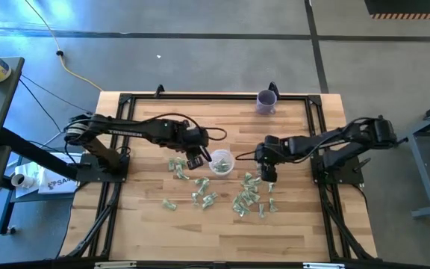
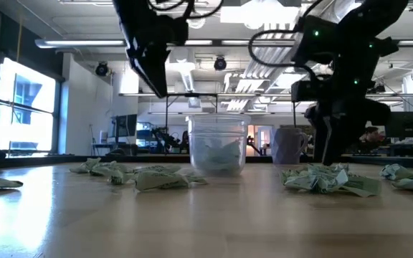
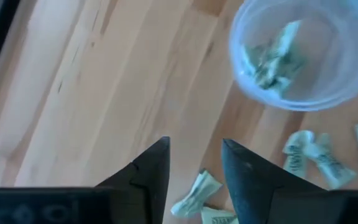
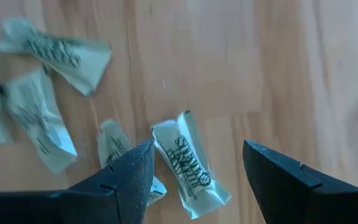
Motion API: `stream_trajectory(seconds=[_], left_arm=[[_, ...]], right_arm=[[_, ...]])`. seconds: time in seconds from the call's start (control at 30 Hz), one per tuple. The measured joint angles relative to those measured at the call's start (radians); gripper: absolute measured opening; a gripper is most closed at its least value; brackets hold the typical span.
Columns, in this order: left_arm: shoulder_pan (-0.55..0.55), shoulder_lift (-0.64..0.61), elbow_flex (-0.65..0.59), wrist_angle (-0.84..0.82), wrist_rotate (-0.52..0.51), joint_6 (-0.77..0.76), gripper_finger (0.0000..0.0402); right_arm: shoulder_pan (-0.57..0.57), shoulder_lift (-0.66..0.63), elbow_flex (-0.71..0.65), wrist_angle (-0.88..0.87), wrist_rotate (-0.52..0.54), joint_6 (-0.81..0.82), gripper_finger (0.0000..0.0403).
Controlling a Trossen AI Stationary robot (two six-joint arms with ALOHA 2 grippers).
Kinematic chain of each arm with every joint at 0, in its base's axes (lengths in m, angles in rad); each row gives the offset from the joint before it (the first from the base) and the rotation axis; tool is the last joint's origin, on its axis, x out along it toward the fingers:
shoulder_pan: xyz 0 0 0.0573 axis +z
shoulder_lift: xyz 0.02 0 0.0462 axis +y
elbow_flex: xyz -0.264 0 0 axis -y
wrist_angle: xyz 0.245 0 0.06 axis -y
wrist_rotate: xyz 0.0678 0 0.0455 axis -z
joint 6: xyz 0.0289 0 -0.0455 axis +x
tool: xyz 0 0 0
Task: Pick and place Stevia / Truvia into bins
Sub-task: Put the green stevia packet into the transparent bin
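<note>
Sachets [image 1: 246,200] litter the desk [image 1: 290,232] at six o'clock of the cup [image 1: 222,162]. Right claw [image 4: 194,165] gapes empty over one sachet [image 4: 188,163], long axis slanting between its fingers; left claw [image 3: 194,165], open and empty, sits at the cup's nine o'clock.

The high view looks straight down on the whole bench [image 1: 222,224]. The low view sits at bench-top level, facing across into the room. Each wrist view looks closely down at the wood. The clear cup [image 1: 221,163] appears in high, low and left wrist views.
</note>
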Motion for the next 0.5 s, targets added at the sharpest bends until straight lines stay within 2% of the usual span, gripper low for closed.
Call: stream_trajectory(seconds=[0.27, 0.37, 0.5], left_arm=[[0.092, -0.057, -0.105, 0.063, 0.069, 0.032, 0.0172], [0.127, -0.073, -0.112, 0.069, 0.077, 0.032, 0.0172], [0.156, -0.074, -0.112, 0.078, 0.088, 0.032, 0.0172]], right_arm=[[-0.033, 0.06, 0.002, -0.002, -0.025, 0.043, 0.0227], [-0.052, 0.064, 0.002, -0.004, -0.055, 0.068, 0.0202], [-0.085, 0.065, 0.002, -0.004, -0.076, 0.069, 0.0145]])
